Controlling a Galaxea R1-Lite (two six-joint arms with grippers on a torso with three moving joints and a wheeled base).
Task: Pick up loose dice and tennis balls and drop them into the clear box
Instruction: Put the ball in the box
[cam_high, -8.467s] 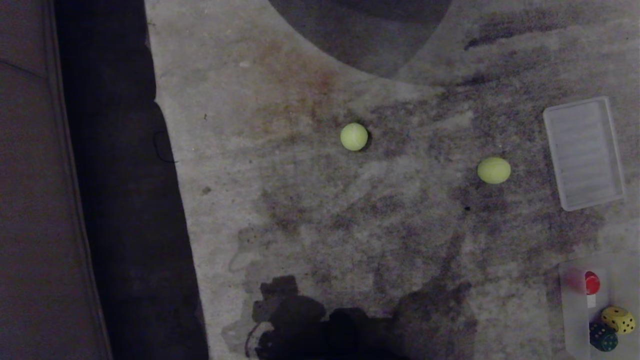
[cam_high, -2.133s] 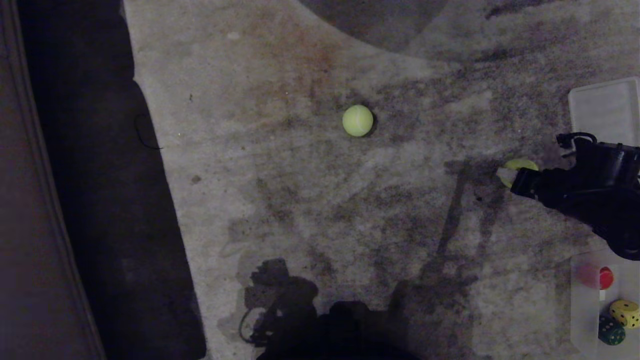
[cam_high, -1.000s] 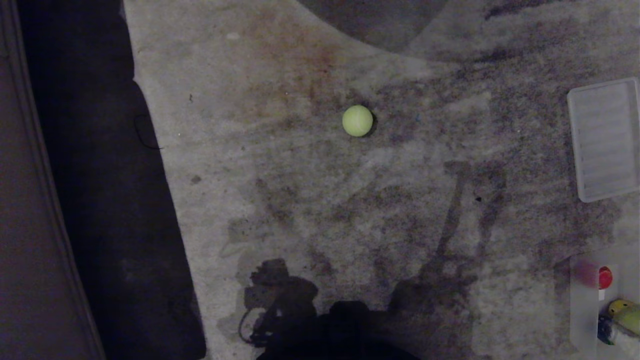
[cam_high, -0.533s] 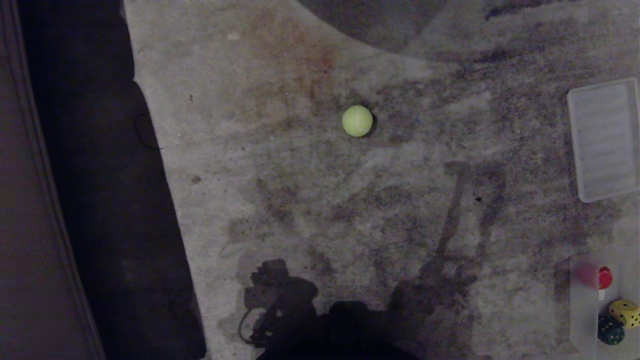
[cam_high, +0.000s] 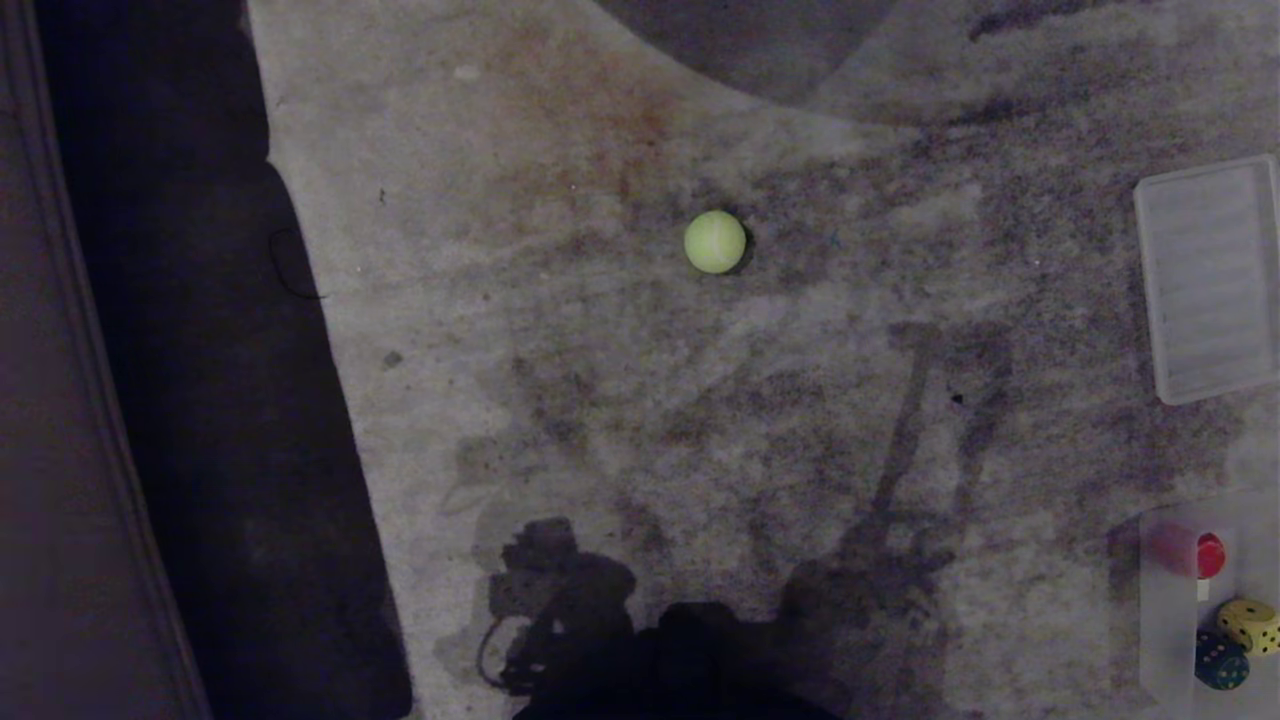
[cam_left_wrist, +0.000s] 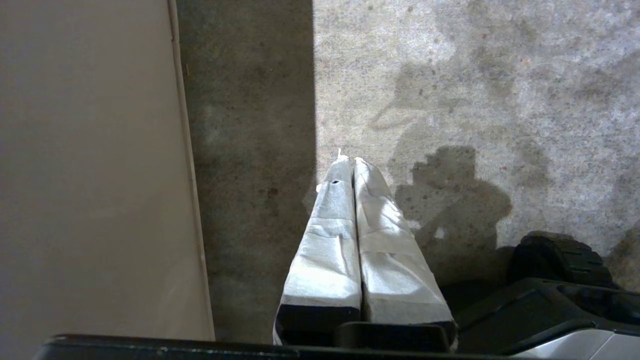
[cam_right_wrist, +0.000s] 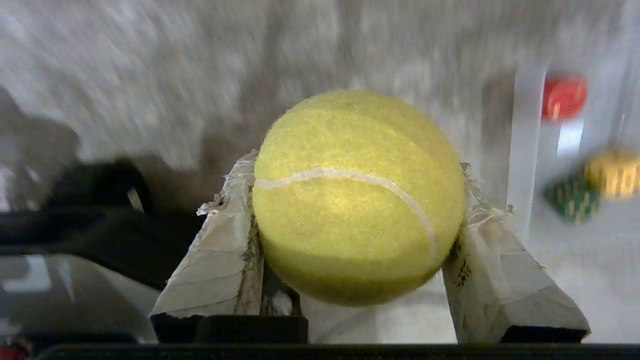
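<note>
One yellow-green tennis ball (cam_high: 715, 242) lies loose on the stained floor mid-scene. Another tennis ball (cam_right_wrist: 357, 200) sits clamped between the taped fingers of my right gripper (cam_right_wrist: 355, 180), which is out of the head view. The clear box (cam_high: 1150, 610) stands on the floor at the near right edge; in the right wrist view the clear box (cam_right_wrist: 522, 150) shows just beyond the held ball. My left gripper (cam_left_wrist: 350, 160) hangs shut and empty above bare floor. Loose dice are out of view.
Inside the box lie a red rounded piece (cam_high: 1210, 555), a yellow pipped cube (cam_high: 1248, 625) and a dark green pipped cube (cam_high: 1220, 660). A ribbed whitish lid (cam_high: 1205, 280) lies flat at the right edge. A dark strip and a pale wall (cam_high: 50, 400) run along the left.
My right gripper took the right-hand ball off the floor and carried it toward the box. A second ago it blurred over the box's contents; now it is out of the head view.
</note>
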